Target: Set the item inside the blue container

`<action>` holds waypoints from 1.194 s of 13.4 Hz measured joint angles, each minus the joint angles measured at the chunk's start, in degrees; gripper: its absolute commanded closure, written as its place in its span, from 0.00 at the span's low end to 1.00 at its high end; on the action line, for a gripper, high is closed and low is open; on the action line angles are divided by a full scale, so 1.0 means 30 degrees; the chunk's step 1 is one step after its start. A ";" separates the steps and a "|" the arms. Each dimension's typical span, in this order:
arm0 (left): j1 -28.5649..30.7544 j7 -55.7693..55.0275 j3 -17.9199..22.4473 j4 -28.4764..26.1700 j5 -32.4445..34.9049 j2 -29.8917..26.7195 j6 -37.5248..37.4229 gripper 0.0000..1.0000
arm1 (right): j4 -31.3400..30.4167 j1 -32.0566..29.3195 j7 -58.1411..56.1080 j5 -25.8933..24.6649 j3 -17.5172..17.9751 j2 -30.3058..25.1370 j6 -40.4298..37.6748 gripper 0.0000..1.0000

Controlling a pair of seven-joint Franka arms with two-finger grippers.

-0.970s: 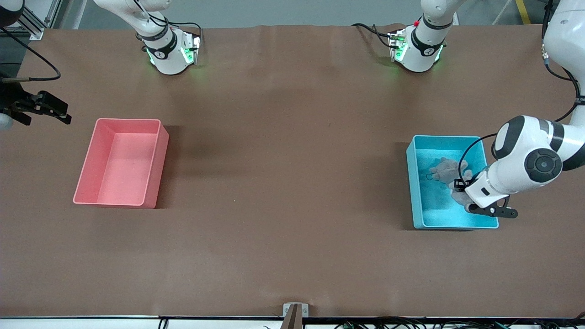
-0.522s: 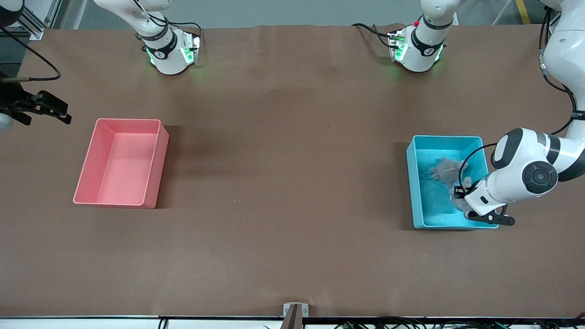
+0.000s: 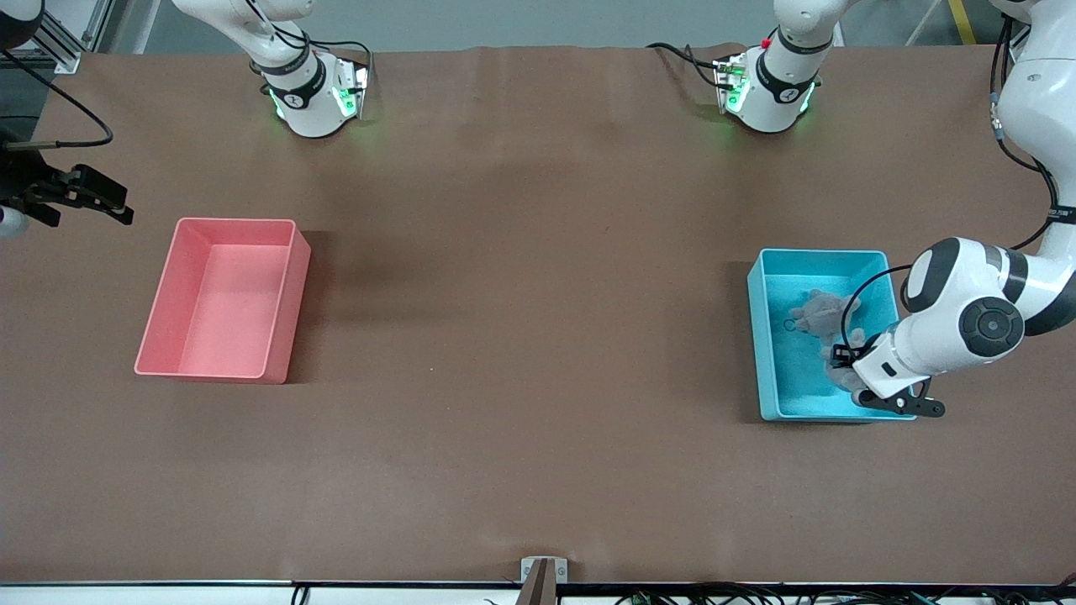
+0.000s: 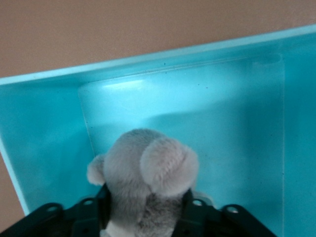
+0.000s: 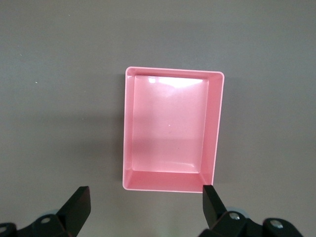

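The blue container [image 3: 761, 336] stands toward the left arm's end of the table. A grey plush toy [image 3: 815, 313] lies inside it, on the floor of the bin. My left gripper [image 3: 845, 370] reaches down into the container at the toy's end. In the left wrist view the toy [image 4: 148, 168] fills the gap of the left gripper [image 4: 146, 217], whose jaws stand parted on either side of its unsqueezed body, with the container's wall [image 4: 148, 58] ahead. My right gripper [image 3: 118, 210] hangs open and empty over the table at the right arm's end, where it waits.
A pink bin [image 3: 286, 294] of the same shape stands empty toward the right arm's end. The right wrist view looks down on it [image 5: 214, 128] past the right gripper [image 5: 143, 202]. Brown table cover spans the middle between the two bins.
The left gripper has sunk lower into the blue container with the toy and its jaws have parted. The toy now rests on the bin's floor. The right arm has barely moved.
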 measured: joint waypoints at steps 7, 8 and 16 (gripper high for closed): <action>0.0063 0.0001 -0.0439 0.0320 -0.0164 -0.1698 -0.2803 0.00 | 0.0000 0.0000 -0.0005 -0.0001 -0.0004 -0.0004 -0.0012 0.00; 0.0163 0.0001 -0.0614 0.0369 -0.0651 -0.2210 -0.3383 0.00 | 0.0000 0.0000 -0.0008 -0.0006 -0.0008 -0.0005 -0.0012 0.00; 0.4624 0.1503 -0.3566 0.0476 -0.5345 -0.5069 -0.6446 0.00 | 0.0007 -0.0002 -0.0192 -0.0014 -0.0027 -0.0025 0.0026 0.00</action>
